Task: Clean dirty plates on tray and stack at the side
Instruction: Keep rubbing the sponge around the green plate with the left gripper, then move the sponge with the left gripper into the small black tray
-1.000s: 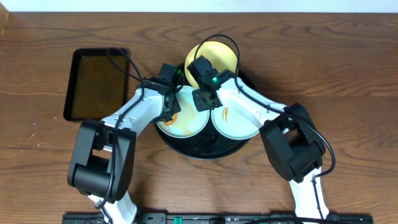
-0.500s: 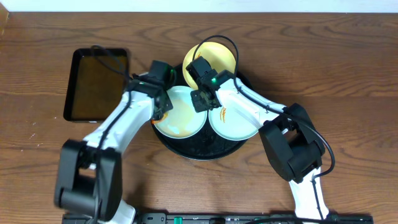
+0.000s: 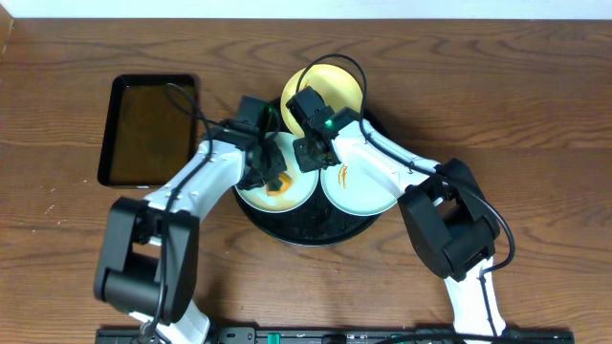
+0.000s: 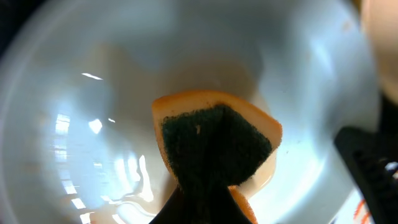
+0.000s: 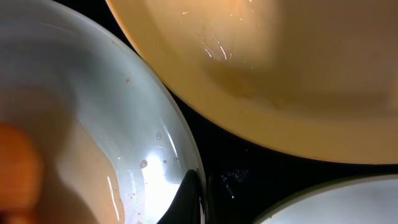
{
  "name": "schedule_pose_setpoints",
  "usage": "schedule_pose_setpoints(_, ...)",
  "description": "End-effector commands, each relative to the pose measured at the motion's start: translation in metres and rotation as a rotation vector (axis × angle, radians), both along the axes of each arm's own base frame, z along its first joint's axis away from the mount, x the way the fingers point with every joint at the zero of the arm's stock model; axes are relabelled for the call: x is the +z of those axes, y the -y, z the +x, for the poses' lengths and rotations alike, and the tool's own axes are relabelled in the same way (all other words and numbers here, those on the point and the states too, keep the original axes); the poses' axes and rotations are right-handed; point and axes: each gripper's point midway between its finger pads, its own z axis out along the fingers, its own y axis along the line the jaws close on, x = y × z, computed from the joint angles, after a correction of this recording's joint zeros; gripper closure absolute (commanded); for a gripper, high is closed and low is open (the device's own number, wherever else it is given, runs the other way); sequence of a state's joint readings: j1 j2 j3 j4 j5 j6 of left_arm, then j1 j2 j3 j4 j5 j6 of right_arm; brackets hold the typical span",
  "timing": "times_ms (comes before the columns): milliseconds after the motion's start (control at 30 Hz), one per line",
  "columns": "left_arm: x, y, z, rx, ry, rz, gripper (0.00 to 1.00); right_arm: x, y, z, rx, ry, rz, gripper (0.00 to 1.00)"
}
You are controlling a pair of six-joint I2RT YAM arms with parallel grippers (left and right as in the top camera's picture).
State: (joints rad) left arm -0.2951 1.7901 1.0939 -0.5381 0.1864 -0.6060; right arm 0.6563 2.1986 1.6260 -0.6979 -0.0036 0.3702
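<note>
Three plates are seated on the round black tray (image 3: pixel 306 227), which is located at the centre of the worktop (image 3: pixel 535 115). The left mint plate (image 3: pixel 296 189) and the right mint plate (image 3: pixel 368 191) are placed side by side. The yellow plate (image 3: pixel 330 88) is positioned at the far edge, partly over the rim. An orange-brown smear (image 3: pixel 347 174) is visible on the right mint plate.

An orange sponge (image 4: pixel 214 146) with a dark green scrub face is pressed flat into the left mint plate. The sponge is clamped in the left pincer (image 3: pixel 272 175).

The right pincer (image 3: pixel 308 158) is closed on the rim of the left mint plate. Its tip is located at the inner rim of the left mint plate.

A rectangular black tray (image 3: pixel 148 129) is placed to the left, apart from the round tray.
</note>
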Motion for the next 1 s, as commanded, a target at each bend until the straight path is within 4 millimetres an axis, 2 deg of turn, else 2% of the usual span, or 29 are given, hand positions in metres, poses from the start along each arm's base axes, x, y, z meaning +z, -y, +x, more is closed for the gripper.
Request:
schedule_pose_setpoints(0,-0.020,0.008,-0.013,-0.011,-0.074,-0.022,0.92,-0.011,0.006,-0.002,-0.001,-0.005,-0.042,0.99)
schedule_pose_setpoints(133,-0.030,0.002,-0.017,-0.006,-0.105,0.010,0.93,-0.011,0.006,-0.002,0.000,-0.005,-0.042,0.99)
schedule_pose_setpoints(300,-0.033,-0.039,-0.025,0.030,-0.118,0.233,0.92,-0.011,0.006,-0.002,-0.001,-0.005,-0.042,0.99)
schedule_pose_setpoints(433,-0.029,-0.073,-0.033,0.045,-0.134,0.423,0.92,-0.011,0.006,-0.002,0.000,-0.005,-0.042,0.99)
schedule_pose_setpoints(567,-0.021,-0.092,-0.034,0.052,-0.127,0.539,0.92,-0.011,0.006,-0.002,0.007,-0.004,-0.044,0.99)
schedule_pose_setpoints(767,0.003,-0.092,-0.022,0.073,-0.049,0.531,0.93,-0.011,0.006,-0.002,0.008,-0.003,-0.047,0.99)
schedule_pose_setpoints(967,0.051,-0.088,-0.002,0.122,0.130,0.479,0.93,-0.011,0.007,-0.003,0.007,-0.007,-0.049,0.99)
